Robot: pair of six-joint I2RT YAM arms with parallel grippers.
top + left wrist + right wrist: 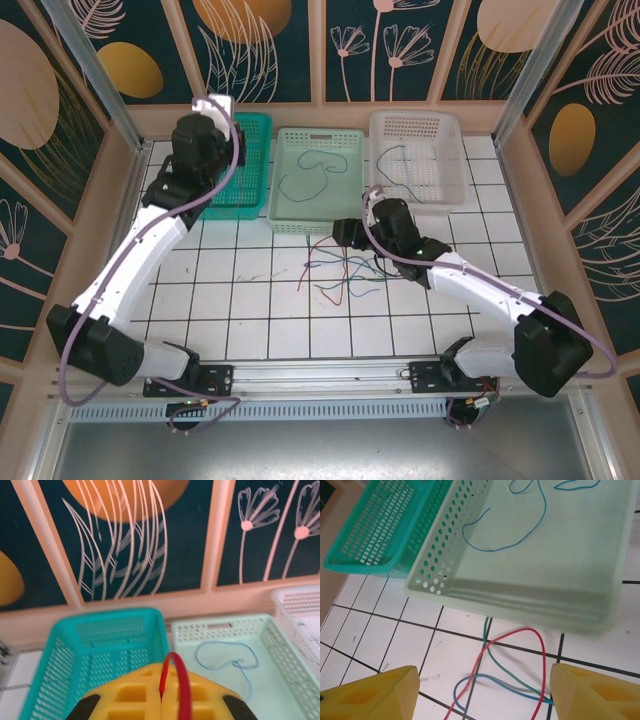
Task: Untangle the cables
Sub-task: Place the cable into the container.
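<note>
The left claw (pixel 161 680) is clenched: its yellow fingers (pixel 135 695) meet along a seam and pinch a red cable (pixel 183 685). The cable rises from that seam as a narrow upright loop, with its long axis running near to far. The claw hangs over the teal basket (pixel 107 632), at the far left of the table (pixel 220 290).

The right claw (pixel 482 680) is released. Its fingers (pixel 375 695) are spread wide and hold nothing. It sits above the tangle of cables (pixel 338 265), which lies on the white tiles at mid-table, just near of the pale green basket (pixel 520 600).

In the tangle a red strand (pixel 540 647) arches toward that basket and a green strand (pixel 489 647) runs near to far. A blue strand (pixel 465 680) curls left to right across them.

A blue cable (pixel 495 550) lies loosely curled inside the pale green basket. To the right, the white basket (pixel 415 125) holds a dark cable (pixel 400 150).
</note>
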